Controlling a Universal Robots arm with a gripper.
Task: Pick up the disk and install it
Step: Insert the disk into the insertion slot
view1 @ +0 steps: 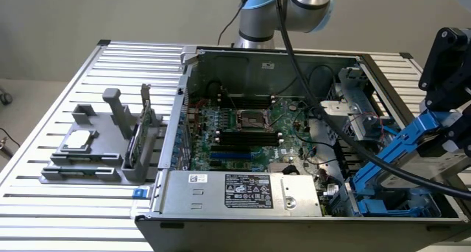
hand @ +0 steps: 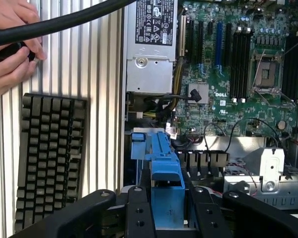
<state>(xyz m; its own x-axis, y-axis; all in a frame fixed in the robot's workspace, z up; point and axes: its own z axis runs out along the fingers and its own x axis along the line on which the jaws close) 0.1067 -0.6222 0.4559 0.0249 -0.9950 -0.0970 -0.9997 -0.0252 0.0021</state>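
Claw [view1: 444, 140]: clenched on the disk [view1: 409, 135], exterior view's lower right
Disk: tilted, low end over open case [view1: 243, 62] corner bay
Arm [view1: 288, 9]: one, top centre
Counts: one disk, one case, one keyboard [hand: 49, 158], two hands [hand: 9, 74]

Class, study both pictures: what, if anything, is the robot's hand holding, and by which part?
The hand holds the disk, gripped across its blue carrier rails at the raised end.
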